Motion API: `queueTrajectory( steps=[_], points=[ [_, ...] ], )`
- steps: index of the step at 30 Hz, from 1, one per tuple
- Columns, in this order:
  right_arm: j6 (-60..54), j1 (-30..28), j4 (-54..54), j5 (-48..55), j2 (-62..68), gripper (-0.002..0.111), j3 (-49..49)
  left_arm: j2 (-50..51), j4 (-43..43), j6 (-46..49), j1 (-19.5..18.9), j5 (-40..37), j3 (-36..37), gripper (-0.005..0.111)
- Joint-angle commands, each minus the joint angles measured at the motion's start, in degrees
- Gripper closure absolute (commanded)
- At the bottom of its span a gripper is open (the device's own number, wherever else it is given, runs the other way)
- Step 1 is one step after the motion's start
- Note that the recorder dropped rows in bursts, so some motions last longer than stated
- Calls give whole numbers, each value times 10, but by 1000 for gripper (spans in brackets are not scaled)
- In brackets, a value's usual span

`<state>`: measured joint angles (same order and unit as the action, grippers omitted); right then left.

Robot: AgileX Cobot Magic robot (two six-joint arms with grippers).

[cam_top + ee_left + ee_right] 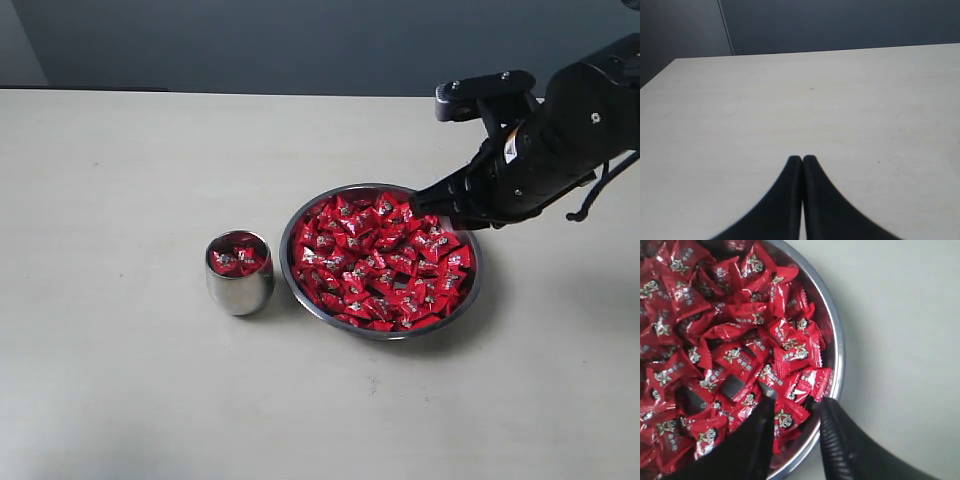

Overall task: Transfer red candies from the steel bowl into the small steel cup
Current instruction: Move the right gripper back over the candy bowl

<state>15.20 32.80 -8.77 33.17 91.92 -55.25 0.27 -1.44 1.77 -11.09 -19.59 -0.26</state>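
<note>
Dozens of red candies [380, 262] filled the bowl [838, 347], some in the cup [238, 287] — likely light, crinkly, slippery, best pinched mid-wrapper. Jaws of the right gripper [797, 405] stood spread over them; the left gripper [802, 161] was pressed together.

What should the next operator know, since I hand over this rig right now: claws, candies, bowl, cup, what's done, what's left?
Left claw: shut, empty, over bare pale table; none of the job's things show in its view.
Right claw: jaws apart, tips above the shiny red wrapped candies, by the right-hand rim of the wide shallow steel bowl. Nothing lifted.
Small rounded steel cup: upright, close beside the bowl on its left.
Done: the cup holds several candies, up near its rim.
Left: the bowl is heaped full. Likely next: close on a candy, carry it to the cup, repeat.
</note>
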Motion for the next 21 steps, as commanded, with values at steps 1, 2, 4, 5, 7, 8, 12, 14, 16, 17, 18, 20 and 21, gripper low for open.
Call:
queueTrajectory(
  steps=[1, 2, 4, 5, 7, 8, 12, 14, 16, 17, 18, 20, 21],
  points=[
    [-1, -1, -11, -14, 4, 77, 3, -3, -1, -1, 4, 4, 3, 106],
    [-1, -1, -11, -20, 4, 77, 3, -3, -1, -1, 4, 4, 3, 106],
    [-1, -1, -11, -41, 4, 77, 3, -3, -1, -1, 4, 4, 3, 106],
    [-1, -1, -9, -52, 4, 77, 3, -3, -1, -1, 4, 4, 3, 106],
    [-1, -1, 10, -68, 4, 77, 3, -3, -1, -1, 4, 4, 3, 106],
    [-1, -1, 27, -76, 4, 77, 3, -3, -1, -1, 4, 4, 3, 106],
    [-2, -1, 57, -89, 5, 77, 3, -3, -1, -1, 4, 4, 3, 106],
    [-21, -1, 57, -90, 9, 77, 1, -3, -1, -1, 4, 4, 3, 106],
    [-79, -1, 64, -88, 14, 77, 1, -3, -1, -1, 4, 4, 3, 106],
    [-107, -1, 81, -79, 21, 77, -1, -3, -1, -1, 4, 4, 3, 106],
    [-133, -1, 102, -72, 25, 77, -3, -3, -1, -1, 4, 4, 3, 106],
    [-169, -1, 145, -63, 45, 77, -16, -3, -1, -1, 4, 4, 3, 106],
    [-183, -1, 163, -62, 57, 77, -24, -3, -1, -1, 4, 4, 3, 106]
  ],
)
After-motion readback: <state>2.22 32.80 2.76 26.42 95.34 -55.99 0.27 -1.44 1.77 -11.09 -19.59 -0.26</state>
